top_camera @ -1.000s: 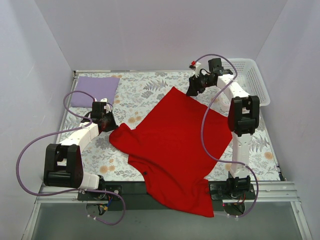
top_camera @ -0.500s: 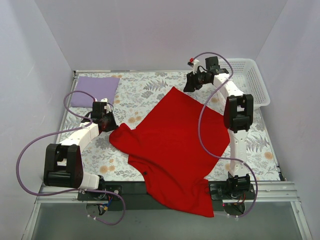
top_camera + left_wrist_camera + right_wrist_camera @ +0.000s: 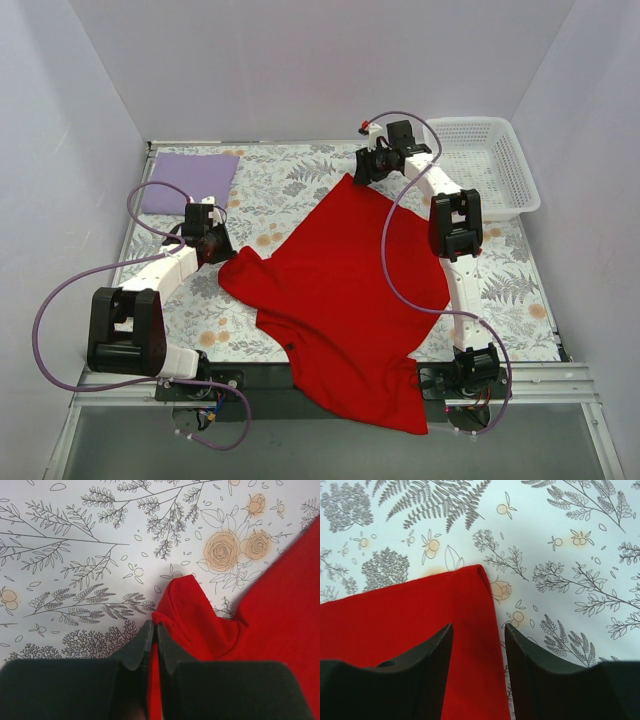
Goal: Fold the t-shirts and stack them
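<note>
Two risks: left gripper (image 3: 154, 630), clamped tight on a sleeve of the red t-shirt (image 3: 340, 290), may lose it; right gripper (image 3: 477, 635), fingers spread astride the far corner, may nip only table (image 3: 570, 555).

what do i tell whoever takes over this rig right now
Left gripper: shut on a sleeve edge of the red t-shirt.
Right gripper: open, one finger on each side of the shirt's far corner, not gripping.
The red t-shirt lies spread and unfolded, its near sleeve hanging over the table edge.
Lavender t-shirt: folded flat at the far left corner.
Left to do: fold the red one and stack it on the lavender.
</note>
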Robot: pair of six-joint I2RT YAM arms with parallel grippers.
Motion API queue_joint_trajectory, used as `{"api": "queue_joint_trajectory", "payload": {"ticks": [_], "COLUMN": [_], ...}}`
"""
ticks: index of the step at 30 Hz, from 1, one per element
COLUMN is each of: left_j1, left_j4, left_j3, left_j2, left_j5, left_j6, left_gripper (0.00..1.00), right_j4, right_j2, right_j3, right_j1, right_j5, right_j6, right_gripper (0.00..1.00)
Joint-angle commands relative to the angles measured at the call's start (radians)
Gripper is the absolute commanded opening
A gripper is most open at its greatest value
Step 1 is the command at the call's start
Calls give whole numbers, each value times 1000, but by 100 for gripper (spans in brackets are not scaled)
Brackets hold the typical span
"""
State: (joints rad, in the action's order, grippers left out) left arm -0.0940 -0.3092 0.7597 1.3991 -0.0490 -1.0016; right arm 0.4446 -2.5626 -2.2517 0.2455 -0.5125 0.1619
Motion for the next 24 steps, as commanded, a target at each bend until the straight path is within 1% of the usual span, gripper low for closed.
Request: {"api": "queue_joint_trajectory", "payload": {"ticks": [1, 10, 14, 15, 17, 18, 19, 20, 23, 24], "left_j1": [-6, -6, -7, -7, -9, -9, -10, -10, -12, -12], "left_j4": [9, 10, 9, 9, 9, 9, 9, 10, 9, 7], "left_j3": [0, 0, 0, 0, -3, -2, -3, -3, -5, -7], "left_j2": [-14, -20, -22, -23, -26, -28, -29, -32, -41, -45], "left_j5": [12, 6, 3, 5, 5, 6, 6, 6, 8, 11], "left_j6": [6, 6, 6, 6, 6, 4, 4, 4, 4, 3], "left_gripper": [0, 0, 0, 0, 0, 0, 0, 0, 0, 0], "right_j4": [-32, -15, 11, 9, 11, 13, 17, 19, 17, 17], "right_j2": [-2, 12, 25, 42, 61, 79, 90, 102, 160, 186], "right_j3": [-31, 50, 95, 110, 154, 171, 187, 222, 280, 312], "right_j1": [-9, -8, -8, -8, -9, -8, -8, -8, -14, -15], "right_j5": [62, 51, 20, 14, -4, -7, -9, -4, 40, 55], "right_j6": [-25, -18, 1, 4, 16, 18, 24, 36, 60, 65], "right_gripper": [52, 49, 42, 37, 32, 26, 22, 20, 8, 2]}}
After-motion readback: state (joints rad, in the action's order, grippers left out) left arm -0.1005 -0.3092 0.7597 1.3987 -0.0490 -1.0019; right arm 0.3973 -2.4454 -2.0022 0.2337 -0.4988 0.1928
